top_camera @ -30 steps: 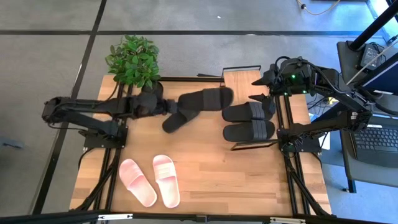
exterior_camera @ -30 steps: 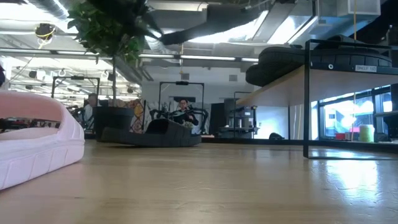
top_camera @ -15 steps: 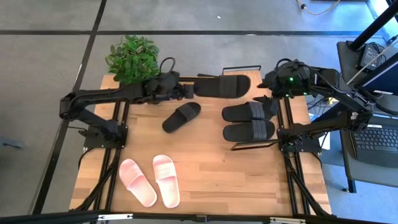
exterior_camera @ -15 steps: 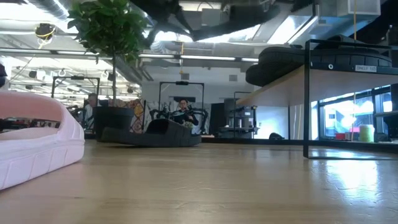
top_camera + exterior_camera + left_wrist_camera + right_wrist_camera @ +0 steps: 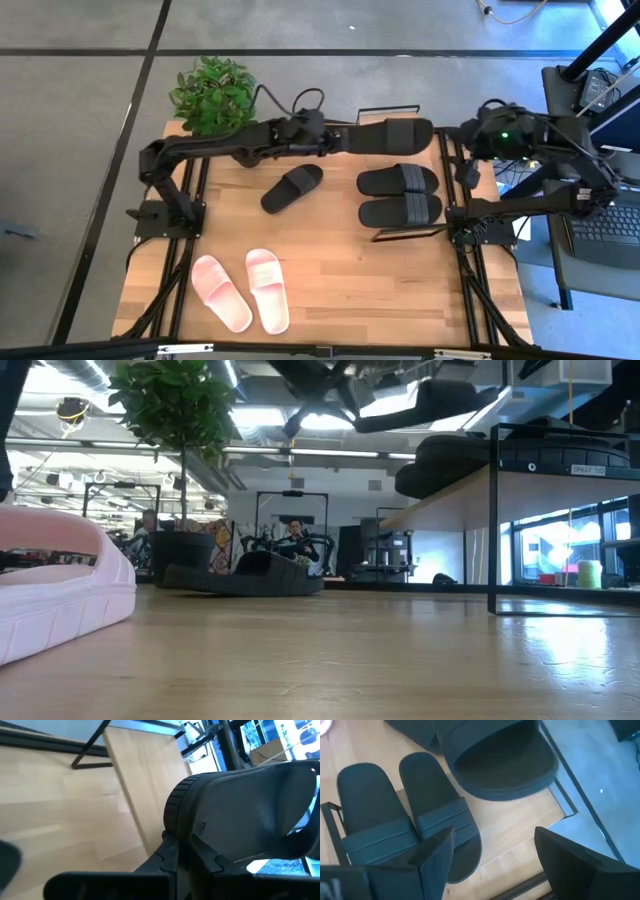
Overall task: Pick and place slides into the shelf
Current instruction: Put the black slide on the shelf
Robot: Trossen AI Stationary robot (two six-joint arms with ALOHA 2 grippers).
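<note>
Black slide clamped in left gripper above shelf; right gripper spread

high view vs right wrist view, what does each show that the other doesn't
Only the high view shows the left claw shut on the carried black slide, the lone black slide on the table, the two pink slides and the plant. Only the right wrist view shows the right claw from behind its fingers. Both show the carried slide above the shelf and the pair of black slides already on it.
</note>
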